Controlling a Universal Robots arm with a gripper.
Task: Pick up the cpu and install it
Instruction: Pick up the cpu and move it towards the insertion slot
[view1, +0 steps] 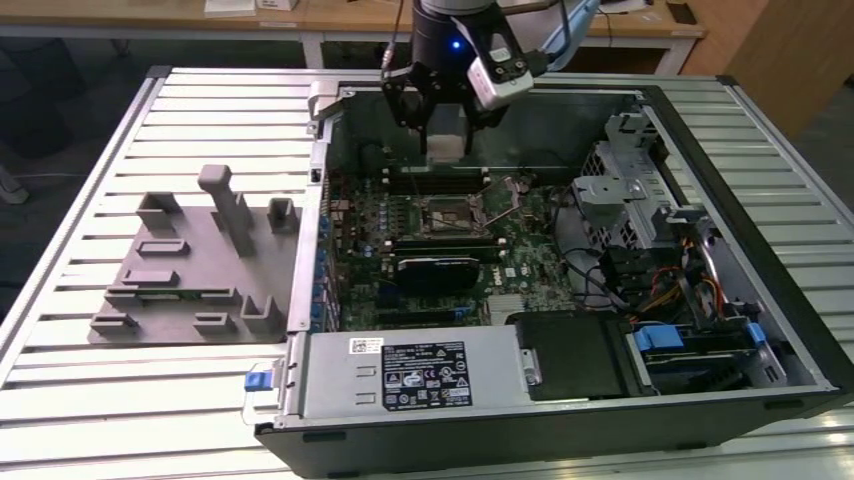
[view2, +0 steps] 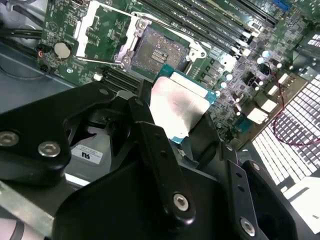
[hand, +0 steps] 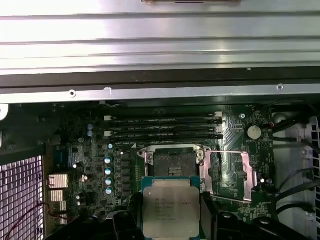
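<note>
the open computer case (view1: 534, 440) lies on its side, motherboard (view1: 354, 215) exposed. the gripper (view1: 447, 150) hangs at the upper centre of the exterior view, fingers narrow, clamped on the edges of the cpu (hand: 171, 207), held clear of the open socket (hand: 172, 162). risk: a tilted or offset cpu could bend socket pins. print on the cpu lid is illegible.

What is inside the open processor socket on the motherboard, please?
Only its bare contact field shows in the socket; no chip sits there. The cpu, clamped in the gripper, covers one edge of the socket in the first wrist view.
</note>
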